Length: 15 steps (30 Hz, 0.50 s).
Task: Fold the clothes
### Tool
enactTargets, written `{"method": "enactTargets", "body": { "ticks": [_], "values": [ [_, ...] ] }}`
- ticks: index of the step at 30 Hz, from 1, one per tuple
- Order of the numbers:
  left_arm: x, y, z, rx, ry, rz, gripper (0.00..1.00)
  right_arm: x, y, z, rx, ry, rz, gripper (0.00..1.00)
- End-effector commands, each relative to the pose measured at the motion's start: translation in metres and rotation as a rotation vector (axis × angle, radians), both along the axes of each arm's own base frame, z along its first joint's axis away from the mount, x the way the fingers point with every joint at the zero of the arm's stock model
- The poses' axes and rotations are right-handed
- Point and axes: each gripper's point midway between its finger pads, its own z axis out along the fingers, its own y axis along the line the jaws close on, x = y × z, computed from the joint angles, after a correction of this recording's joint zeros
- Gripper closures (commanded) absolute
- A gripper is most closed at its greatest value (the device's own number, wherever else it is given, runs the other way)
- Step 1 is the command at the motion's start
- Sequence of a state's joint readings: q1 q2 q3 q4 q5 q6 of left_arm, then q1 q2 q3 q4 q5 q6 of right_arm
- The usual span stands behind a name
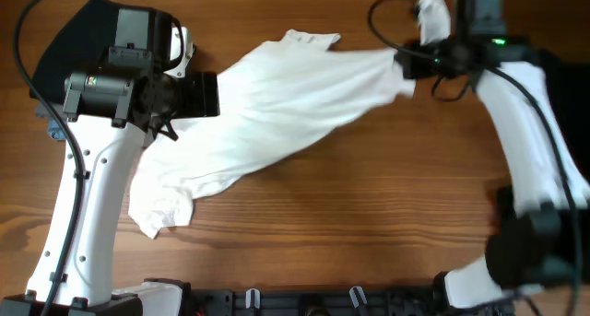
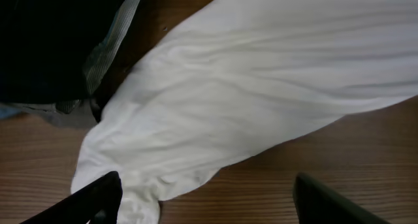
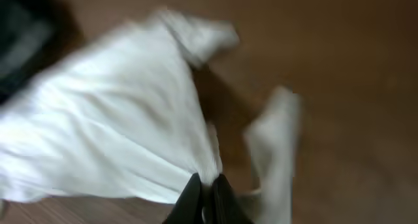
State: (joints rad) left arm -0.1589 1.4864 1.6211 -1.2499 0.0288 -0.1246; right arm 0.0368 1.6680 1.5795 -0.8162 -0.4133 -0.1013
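Observation:
The white T-shirt (image 1: 277, 104) lies stretched diagonally across the wooden table, from a bunched end at lower left (image 1: 161, 210) up to the far right. My right gripper (image 1: 406, 65) is shut on the shirt's far right edge; in the right wrist view the fabric (image 3: 117, 126) gathers into the closed gripper (image 3: 204, 188) and is pulled taut. My left gripper (image 2: 206, 198) hovers open over the shirt's left part (image 2: 248, 87), one finger (image 2: 91, 201) over cloth, the other (image 2: 326, 201) over bare wood. A black garment (image 1: 64, 40) lies at the far left, partly under the left arm.
The black garment (image 2: 46, 41) with a grey ribbed edge fills the left wrist view's upper left. A loose white strip of cloth (image 3: 277, 152) hangs beside the right gripper. Bare wood (image 1: 369, 205) spreads along the table's front. Cables loop near the right arm (image 1: 442, 76).

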Motion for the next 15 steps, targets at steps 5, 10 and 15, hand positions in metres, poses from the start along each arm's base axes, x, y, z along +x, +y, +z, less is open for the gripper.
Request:
{"method": "enactTargets", "body": {
  "ticks": [5, 10, 15],
  "values": [
    [0.001, -0.004, 0.012, -0.013, -0.043, -0.024, 0.16, -0.039, 0.01, 0.074, 0.067, -0.126, 0.025, 0.96],
    [0.002, -0.004, 0.012, -0.013, -0.044, -0.024, 0.16, -0.05, 0.01, 0.088, 0.068, -0.158, 0.026, 0.96],
    [0.007, -0.005, 0.015, -0.017, -0.067, -0.024, 0.15, -0.02, 0.007, 0.112, 0.076, -0.307, -0.007, 0.96]
  ]
}}
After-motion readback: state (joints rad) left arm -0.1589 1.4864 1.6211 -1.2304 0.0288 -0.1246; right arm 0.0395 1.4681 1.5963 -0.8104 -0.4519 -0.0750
